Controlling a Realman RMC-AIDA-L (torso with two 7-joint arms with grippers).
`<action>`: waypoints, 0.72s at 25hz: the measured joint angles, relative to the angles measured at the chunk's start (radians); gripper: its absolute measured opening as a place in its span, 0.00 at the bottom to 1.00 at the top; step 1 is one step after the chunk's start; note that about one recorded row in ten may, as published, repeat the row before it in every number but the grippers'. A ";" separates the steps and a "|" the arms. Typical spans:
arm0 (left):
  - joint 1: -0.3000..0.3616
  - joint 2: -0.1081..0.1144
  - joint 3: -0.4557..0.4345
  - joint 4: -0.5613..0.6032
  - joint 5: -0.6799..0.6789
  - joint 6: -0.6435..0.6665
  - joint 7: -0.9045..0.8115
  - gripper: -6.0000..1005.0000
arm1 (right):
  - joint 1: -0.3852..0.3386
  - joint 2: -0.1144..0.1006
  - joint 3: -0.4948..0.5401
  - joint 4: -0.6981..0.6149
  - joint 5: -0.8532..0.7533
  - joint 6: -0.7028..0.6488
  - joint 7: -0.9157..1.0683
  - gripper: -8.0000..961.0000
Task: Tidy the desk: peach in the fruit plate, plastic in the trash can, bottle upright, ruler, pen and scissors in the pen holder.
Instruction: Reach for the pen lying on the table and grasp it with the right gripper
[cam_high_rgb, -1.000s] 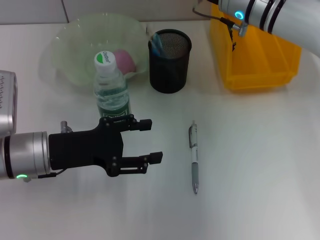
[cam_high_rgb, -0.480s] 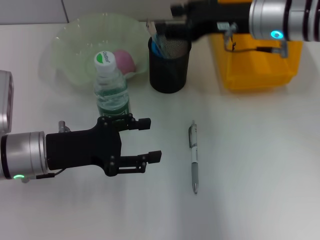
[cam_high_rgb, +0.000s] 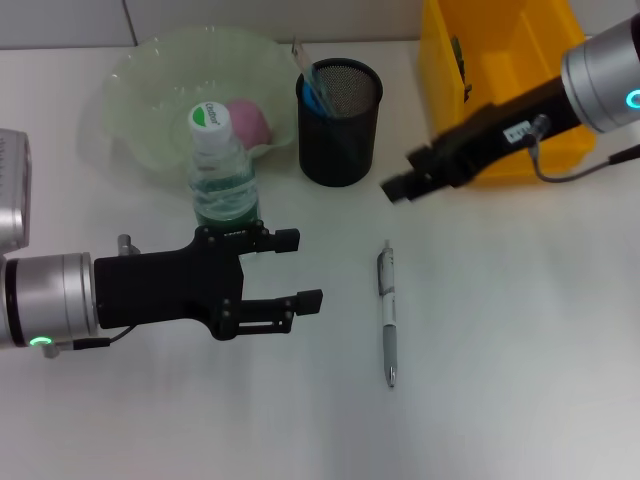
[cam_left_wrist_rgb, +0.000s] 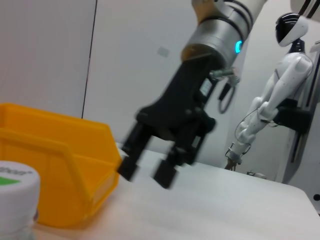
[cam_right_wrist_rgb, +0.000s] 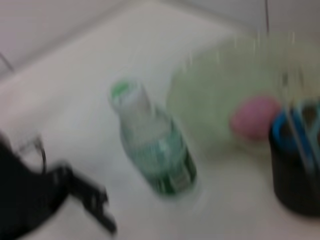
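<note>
A silver pen (cam_high_rgb: 387, 315) lies on the white table in front of the black mesh pen holder (cam_high_rgb: 340, 125). The holder has blue-handled scissors (cam_high_rgb: 315, 90) and a ruler (cam_high_rgb: 298, 52) in it. The green-labelled bottle (cam_high_rgb: 222, 185) stands upright. The pink peach (cam_high_rgb: 249, 121) lies in the pale green fruit plate (cam_high_rgb: 140, 90). My left gripper (cam_high_rgb: 301, 268) is open and empty, just in front of the bottle and left of the pen. My right gripper (cam_high_rgb: 402, 186) is open and empty, well above the table between the holder and the yellow bin (cam_high_rgb: 500, 60), beyond the pen. It also shows in the left wrist view (cam_left_wrist_rgb: 147, 172).
The yellow bin stands at the back right and shows in the left wrist view (cam_left_wrist_rgb: 55, 165). The right wrist view shows the bottle (cam_right_wrist_rgb: 155, 150), peach (cam_right_wrist_rgb: 255, 117), pen holder (cam_right_wrist_rgb: 295, 175) and left gripper (cam_right_wrist_rgb: 85, 200). White table lies right of the pen.
My right arm has swung from above the bin, down to well above the table, right of the holder. My left gripper has barely moved.
</note>
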 joint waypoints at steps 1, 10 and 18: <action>0.000 0.000 0.000 0.004 0.000 -0.003 -0.002 0.77 | 0.036 0.003 -0.003 -0.021 -0.100 -0.056 0.092 0.65; -0.002 0.000 0.011 0.029 0.004 -0.050 -0.047 0.77 | 0.160 0.009 -0.119 0.008 -0.294 -0.092 0.421 0.65; 0.006 0.003 0.014 0.126 0.143 0.008 -0.054 0.77 | 0.226 0.017 -0.214 0.118 -0.295 -0.073 0.576 0.65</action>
